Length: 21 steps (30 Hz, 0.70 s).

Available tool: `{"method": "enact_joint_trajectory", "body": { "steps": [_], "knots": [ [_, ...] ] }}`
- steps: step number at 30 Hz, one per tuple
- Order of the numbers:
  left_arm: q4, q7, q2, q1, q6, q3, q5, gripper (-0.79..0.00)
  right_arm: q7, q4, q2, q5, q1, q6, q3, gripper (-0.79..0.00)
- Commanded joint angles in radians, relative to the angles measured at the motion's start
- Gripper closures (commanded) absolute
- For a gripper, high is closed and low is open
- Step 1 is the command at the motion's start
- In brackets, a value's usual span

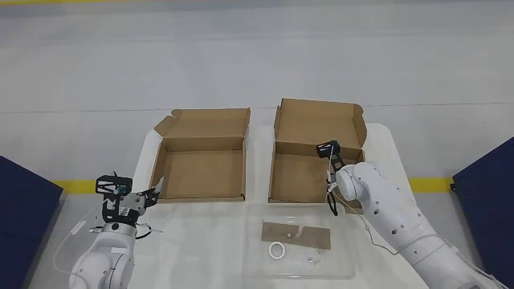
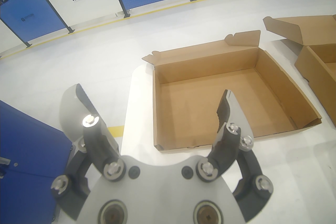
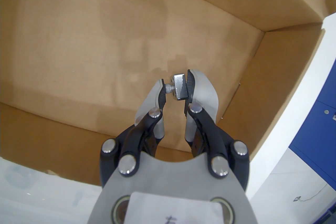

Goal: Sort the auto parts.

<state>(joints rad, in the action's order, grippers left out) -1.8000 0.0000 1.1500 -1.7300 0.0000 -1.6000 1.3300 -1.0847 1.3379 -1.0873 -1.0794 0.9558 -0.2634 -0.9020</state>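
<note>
Right wrist view: the right gripper is clamped on a small silvery metal bolt with a blocky square head. It grips the bolt end to end, shank tip on one pad and head on the other, above the floor of the right-hand open brown cardboard box. The step in hand appears to be the drop-off. It is best done by lowering close to the floor, away from the walls, before parting the fingers. A hard, smooth, part-round piece is likely to bounce or roll on stiff, matt corrugated board.

Top view: the left gripper, jaws wide apart and holding nothing, hangs just beside the near-left corner of the left-hand open brown cardboard box. A clear plastic tray nearer the robot holds a flat brown card strip, a white ring and pieces too small to identify.
</note>
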Motion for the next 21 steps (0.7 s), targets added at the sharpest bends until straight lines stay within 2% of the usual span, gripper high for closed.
{"method": "enact_joint_trajectory", "body": {
  "steps": [1,21],
  "knots": [
    [0.000,0.000,0.000,0.000,0.000,0.000,0.000,-0.785,0.001,-0.007,-0.003,-0.001,-0.002,-0.001,0.000,0.000],
    [0.000,0.000,0.000,0.000,0.000,0.000,0.000,-0.785,0.003,-0.053,-0.029,-0.026,-0.006,0.013,-0.012,0.000]
  ]
}}
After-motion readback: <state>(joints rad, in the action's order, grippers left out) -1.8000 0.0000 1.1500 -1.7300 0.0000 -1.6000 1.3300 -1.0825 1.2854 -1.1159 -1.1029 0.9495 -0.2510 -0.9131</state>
